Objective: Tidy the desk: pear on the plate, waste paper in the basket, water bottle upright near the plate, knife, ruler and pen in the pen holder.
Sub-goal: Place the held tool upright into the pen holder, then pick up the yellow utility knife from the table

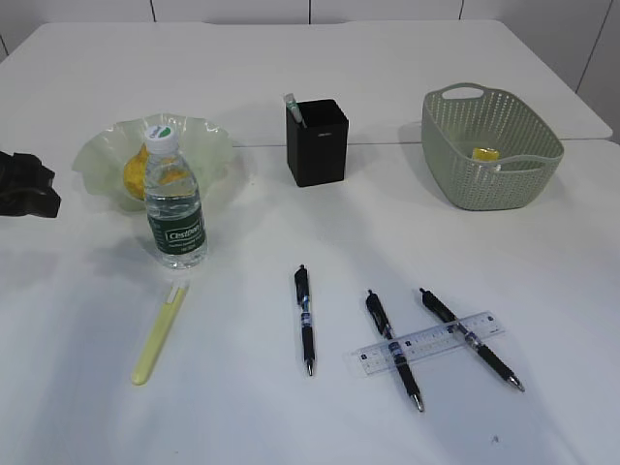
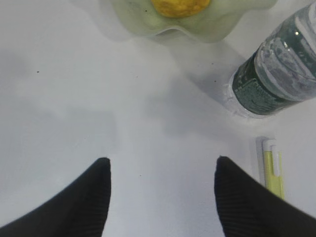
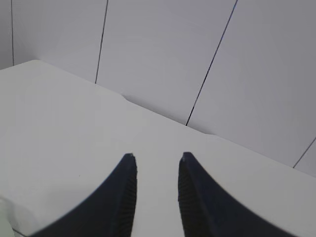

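A yellow pear (image 1: 136, 172) lies on the wavy green plate (image 1: 208, 140). The water bottle (image 1: 174, 205) stands upright just in front of the plate. A yellow-green knife (image 1: 160, 334) lies in front of the bottle. Three black pens (image 1: 305, 320) (image 1: 392, 351) (image 1: 472, 339) lie at the front, the two on the right crossed by a clear ruler (image 1: 426, 342). The black pen holder (image 1: 318, 143) holds one white-tipped item. My left gripper (image 2: 160, 163) is open and empty over bare table, with the bottle (image 2: 276, 74), plate (image 2: 207, 32), pear (image 2: 180, 6) and knife (image 2: 273, 170) ahead. My right gripper (image 3: 157, 157) is open and empty.
A green basket (image 1: 455, 170) stands at the back right with a small yellow item (image 1: 484, 154) inside. The left arm (image 1: 24, 184) sits at the left edge of the exterior view. The right arm is out of that view; its camera sees table and wall.
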Action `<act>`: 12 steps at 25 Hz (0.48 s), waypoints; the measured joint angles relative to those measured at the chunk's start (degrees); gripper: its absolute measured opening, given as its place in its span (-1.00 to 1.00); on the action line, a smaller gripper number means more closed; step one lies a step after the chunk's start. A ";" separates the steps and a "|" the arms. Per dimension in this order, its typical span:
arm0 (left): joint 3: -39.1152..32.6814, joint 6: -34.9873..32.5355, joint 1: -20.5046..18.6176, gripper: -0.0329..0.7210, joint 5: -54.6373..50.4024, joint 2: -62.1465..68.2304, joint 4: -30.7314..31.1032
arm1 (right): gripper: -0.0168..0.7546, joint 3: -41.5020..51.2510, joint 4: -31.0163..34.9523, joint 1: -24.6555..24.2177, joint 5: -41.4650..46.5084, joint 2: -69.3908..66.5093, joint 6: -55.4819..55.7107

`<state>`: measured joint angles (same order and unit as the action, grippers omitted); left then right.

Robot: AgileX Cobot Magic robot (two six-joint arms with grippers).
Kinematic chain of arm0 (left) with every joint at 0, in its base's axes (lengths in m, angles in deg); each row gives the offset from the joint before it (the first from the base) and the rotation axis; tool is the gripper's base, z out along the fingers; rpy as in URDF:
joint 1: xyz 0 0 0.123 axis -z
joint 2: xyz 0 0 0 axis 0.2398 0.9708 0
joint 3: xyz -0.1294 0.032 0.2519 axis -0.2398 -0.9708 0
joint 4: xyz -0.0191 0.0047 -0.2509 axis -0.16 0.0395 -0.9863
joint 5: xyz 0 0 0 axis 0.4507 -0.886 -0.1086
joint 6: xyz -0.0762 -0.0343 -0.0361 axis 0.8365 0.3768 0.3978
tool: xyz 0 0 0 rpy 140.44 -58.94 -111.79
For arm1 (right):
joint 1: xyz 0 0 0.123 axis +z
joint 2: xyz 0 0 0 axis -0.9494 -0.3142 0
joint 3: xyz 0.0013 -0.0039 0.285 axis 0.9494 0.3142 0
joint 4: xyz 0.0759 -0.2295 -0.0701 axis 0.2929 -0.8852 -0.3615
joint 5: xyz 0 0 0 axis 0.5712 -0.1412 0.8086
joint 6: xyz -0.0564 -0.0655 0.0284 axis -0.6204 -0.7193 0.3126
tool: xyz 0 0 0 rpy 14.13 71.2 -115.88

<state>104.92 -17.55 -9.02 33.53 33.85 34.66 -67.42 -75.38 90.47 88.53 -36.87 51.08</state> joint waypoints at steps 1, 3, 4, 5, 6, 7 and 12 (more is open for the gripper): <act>0.00 0.00 0.00 0.32 0.00 0.00 -0.14 | -0.39 1.60 -0.29 0.00 -1.36 0.00 0.00; 0.00 0.00 0.00 0.32 0.00 0.00 -0.24 | -0.39 4.02 -0.42 -0.09 -4.98 0.00 0.00; 0.00 0.00 0.00 0.32 0.00 0.00 -0.35 | -0.39 5.71 -0.49 -0.09 -7.03 0.00 0.00; 0.00 0.00 0.00 0.32 0.00 0.00 -0.37 | -0.39 6.89 -0.55 -0.09 -8.72 0.00 0.00; 0.00 0.00 0.00 0.32 0.00 0.00 -0.37 | -0.39 8.29 -0.55 -0.09 -11.04 0.00 0.00; 0.00 0.00 0.00 0.32 0.00 0.00 -0.48 | -0.39 9.69 -0.63 -0.09 -12.71 0.00 0.00; 0.00 0.00 0.00 0.32 0.00 0.00 -0.47 | -0.39 16.04 -0.69 -0.31 -20.27 0.00 0.00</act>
<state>104.92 -17.55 -9.02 33.53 33.85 34.19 -51.39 -76.07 90.16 68.26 -36.87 51.08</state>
